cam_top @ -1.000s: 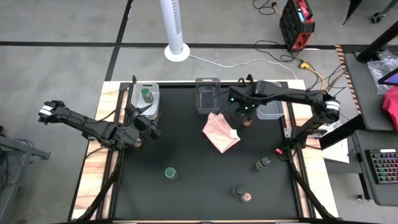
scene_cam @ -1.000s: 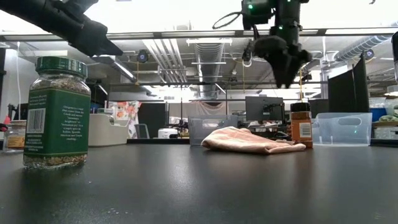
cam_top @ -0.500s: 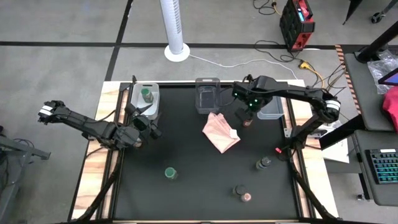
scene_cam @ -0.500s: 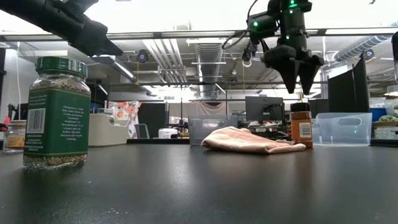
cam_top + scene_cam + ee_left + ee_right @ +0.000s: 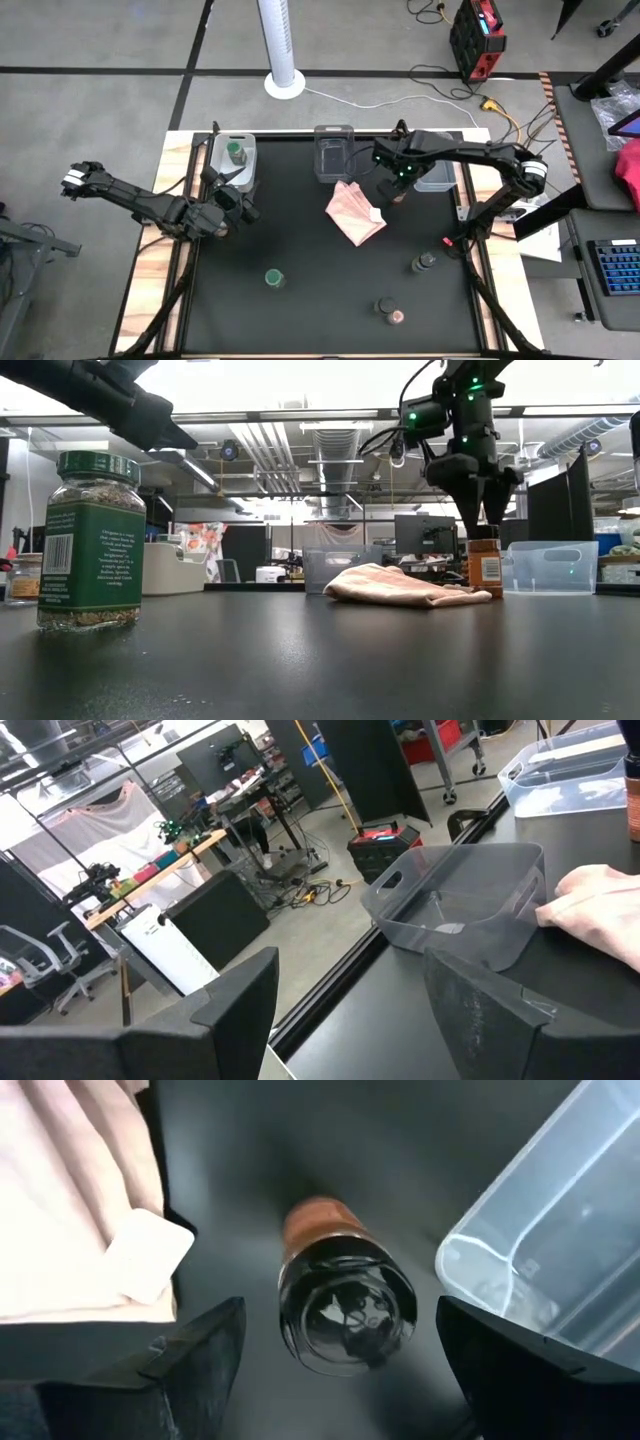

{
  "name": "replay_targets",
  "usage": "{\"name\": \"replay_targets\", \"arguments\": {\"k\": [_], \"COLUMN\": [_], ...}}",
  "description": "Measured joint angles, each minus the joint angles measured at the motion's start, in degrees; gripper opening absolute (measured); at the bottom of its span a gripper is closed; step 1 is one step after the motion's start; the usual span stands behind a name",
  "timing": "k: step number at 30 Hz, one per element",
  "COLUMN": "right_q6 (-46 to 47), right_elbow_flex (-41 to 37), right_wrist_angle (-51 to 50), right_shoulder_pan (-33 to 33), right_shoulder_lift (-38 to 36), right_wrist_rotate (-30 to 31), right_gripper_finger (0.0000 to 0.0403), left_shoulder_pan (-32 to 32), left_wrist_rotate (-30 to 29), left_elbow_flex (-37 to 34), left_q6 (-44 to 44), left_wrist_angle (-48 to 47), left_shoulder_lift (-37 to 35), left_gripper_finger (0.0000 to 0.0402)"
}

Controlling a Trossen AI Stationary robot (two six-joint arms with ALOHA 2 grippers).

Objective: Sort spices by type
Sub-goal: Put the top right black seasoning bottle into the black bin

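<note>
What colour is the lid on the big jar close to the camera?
Green. The green-labelled glass spice jar has a dark green lid, clearest in the low view.

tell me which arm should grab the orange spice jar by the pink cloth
Right. Its hand hangs open directly over the orange spice jar; the left hand waits far across the table.
</note>
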Motion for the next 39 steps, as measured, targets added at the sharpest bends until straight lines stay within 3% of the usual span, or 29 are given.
{"name": "replay_targets", "arguments": {"k": [12,25,33,39], "right_q6": [0.0,1.6,1.0,0.7], "right_elbow_flex": [-2.4,-2.9,-3.9,-0.4], "right_wrist_angle": [3.5,4.3,5.4,4.3], "right_shoulder_pan": [0.0,0.0,0.0,0.0], "right_shoulder_lift": [0.0,-0.1,-0.2,-0.1], "right_wrist_rotate": [0.0,-1.5,-1.1,-1.0], "right_gripper_finger": [0.0286,0.0201,0.0204,0.0197], "left_shoulder_pan": [0.0,0.0,0.0,0.0], "left_wrist_rotate": [0.0,0.0,0.0,0.0], "left_elbow_flex": [0.0,0.0,0.0,0.0], "left_q6": [0.0,0.0,0.0,0.0], "left_wrist_angle": [0.0,0.0,0.0,0.0], "left_shoulder_lift": [0.0,0.0,0.0,0.0], "left_gripper_finger": [0.0233,0.0233,0.0233,0.0233]}}
